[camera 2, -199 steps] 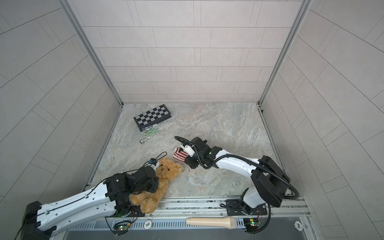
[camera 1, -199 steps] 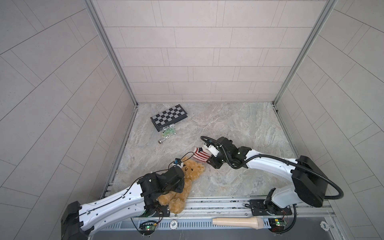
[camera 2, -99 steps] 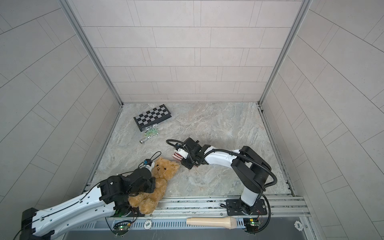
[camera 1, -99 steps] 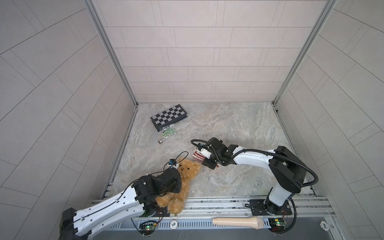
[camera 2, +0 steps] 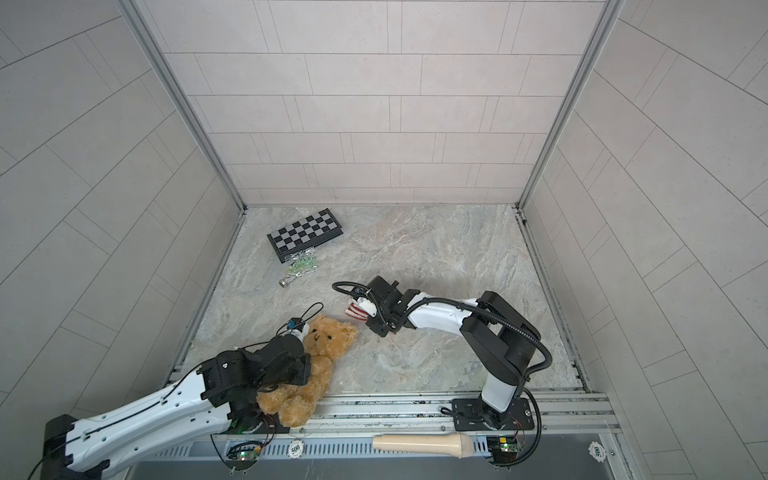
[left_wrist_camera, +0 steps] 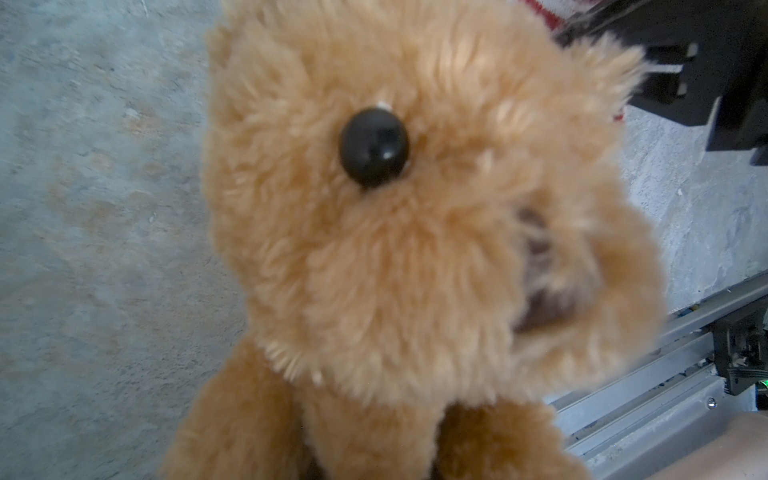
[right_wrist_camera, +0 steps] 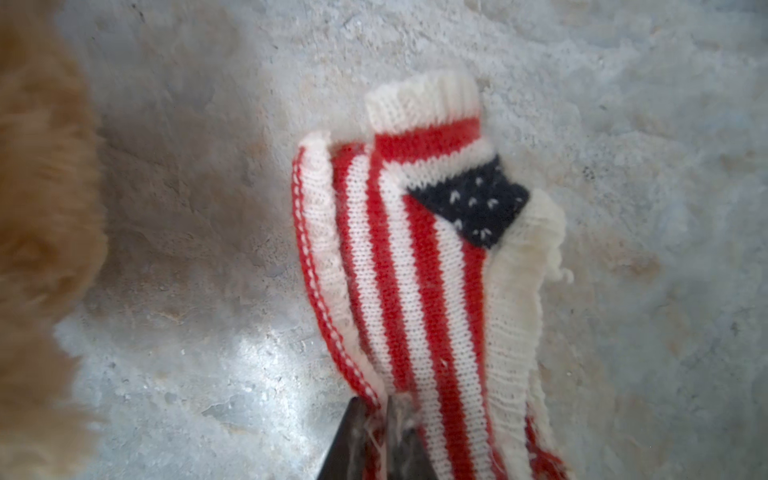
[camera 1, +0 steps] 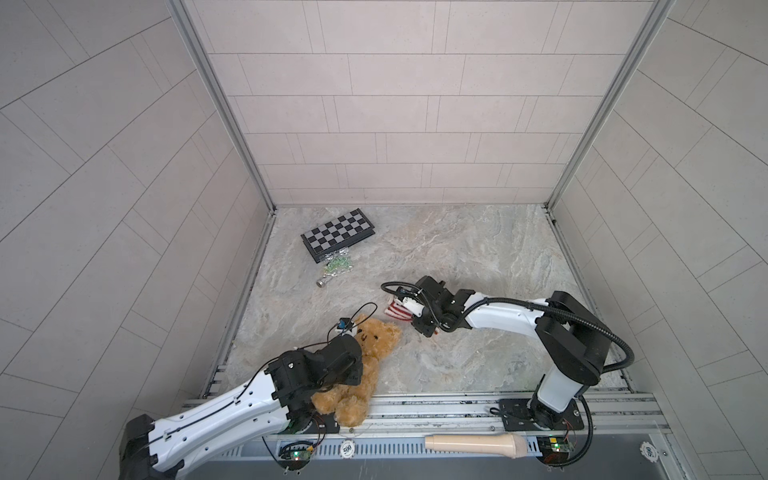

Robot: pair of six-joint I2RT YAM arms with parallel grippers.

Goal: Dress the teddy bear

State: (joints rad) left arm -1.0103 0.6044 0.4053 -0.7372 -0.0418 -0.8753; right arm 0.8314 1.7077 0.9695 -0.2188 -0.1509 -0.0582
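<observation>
- My left hand [camera 1: 358, 365] stays clenched on the teddy bear [camera 1: 374, 353], round the torso I think; the fingers are buried in fur.
- The bear has shifted a little to the left since a second ago: front left of the desk [camera 1: 478, 257], feet over the front rail, head toward the striped sweater [right_wrist_camera: 419, 270].
- My right hand [right_wrist_camera: 379, 419] stood wider a second ago and is now pinched on the sweater's hem.
- The sweater hasn't shifted and lies just beside the bear's head.

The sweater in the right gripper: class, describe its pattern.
The sweater has red-and-white stripes plus a navy patch with white flecks, clearest in the right wrist view.
</observation>
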